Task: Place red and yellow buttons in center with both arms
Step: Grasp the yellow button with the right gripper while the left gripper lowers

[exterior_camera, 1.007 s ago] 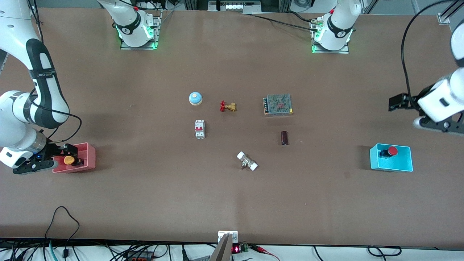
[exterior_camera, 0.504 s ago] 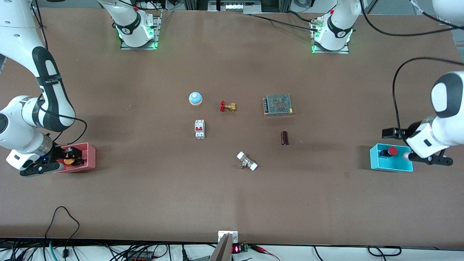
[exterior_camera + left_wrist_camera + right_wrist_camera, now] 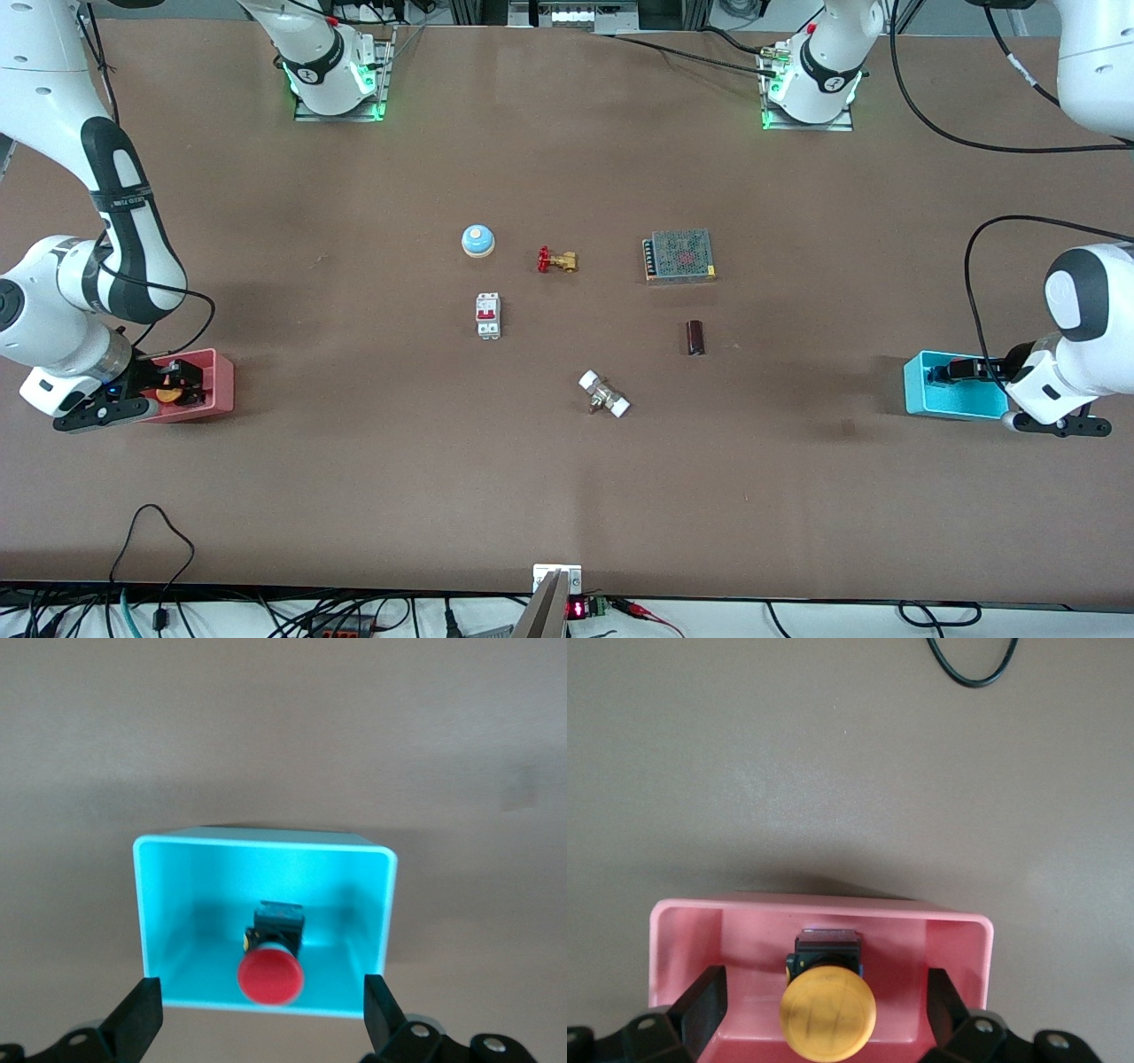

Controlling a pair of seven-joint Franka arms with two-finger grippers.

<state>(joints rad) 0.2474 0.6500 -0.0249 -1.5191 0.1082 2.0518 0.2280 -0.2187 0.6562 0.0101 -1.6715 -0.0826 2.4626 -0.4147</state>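
The yellow button (image 3: pixel 827 1017) stands in the pink bin (image 3: pixel 819 906) at the right arm's end of the table. My right gripper (image 3: pixel 824 1010) is down in that bin, open, one finger on each side of the button with gaps showing. The red button (image 3: pixel 270 975) stands in the cyan bin (image 3: pixel 266 843) at the left arm's end. My left gripper (image 3: pixel 260 1017) is open at that bin's rim, its fingers (image 3: pixel 142 1019) wide of the red cap. In the front view the left gripper (image 3: pixel 961 369) hides the red cap. The bare center (image 3: pixel 585 328) holds neither button.
Around the center lie a blue-and-white dome (image 3: pixel 477 240), a brass valve with a red handle (image 3: pixel 556 260), a mesh-topped box (image 3: pixel 679 255), a white breaker switch (image 3: pixel 488 315), a dark cylinder (image 3: pixel 695 337) and a white-capped fitting (image 3: pixel 604 394).
The left arm has swung down from above the table's end to the cyan bin, covering the red cap in the front view. The right gripper has sunk a little around the yellow button.
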